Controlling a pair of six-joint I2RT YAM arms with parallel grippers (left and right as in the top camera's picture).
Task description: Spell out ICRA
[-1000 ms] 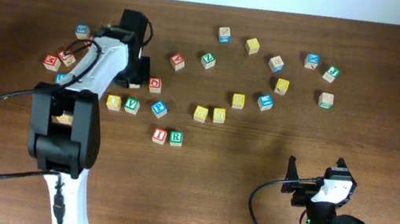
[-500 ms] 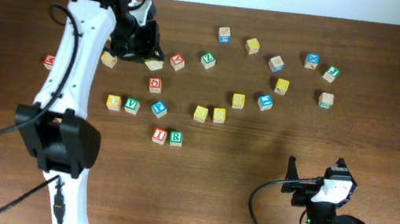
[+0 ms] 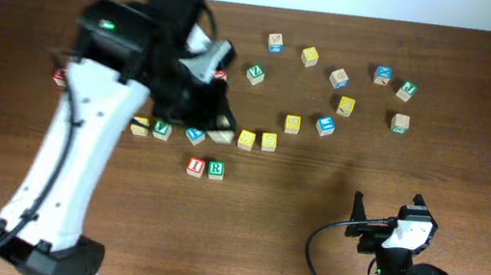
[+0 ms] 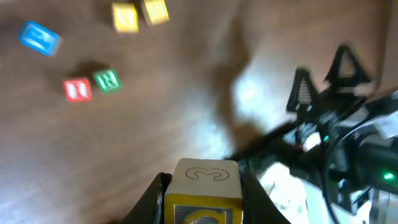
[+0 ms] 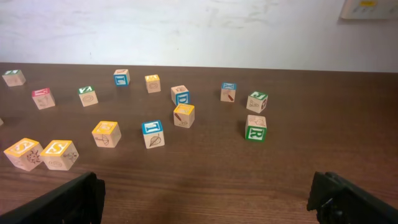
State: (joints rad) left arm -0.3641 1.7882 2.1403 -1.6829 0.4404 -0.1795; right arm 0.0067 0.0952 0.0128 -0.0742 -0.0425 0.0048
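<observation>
My left gripper (image 3: 216,125) is shut on a wooden block with a yellow-framed face (image 4: 202,193); the letter on it looks like a C. It holds the block above the table, just behind the red I block (image 3: 195,166) and the green R block (image 3: 216,168), which stand side by side with a small gap. Both also show in the left wrist view, the I (image 4: 78,89) and the R (image 4: 107,81). My right gripper (image 5: 208,199) is open and empty, at rest at the front right (image 3: 389,220).
A yellow block, a green one and a blue one (image 3: 194,134) lie in a row under the left arm. Several more letter blocks are scattered at the back right (image 3: 345,105). The right arm's base and cable (image 3: 325,257) are at the front right.
The left arm has swung from the back left to the middle of the table with the block in its jaws. The right arm has not moved.
</observation>
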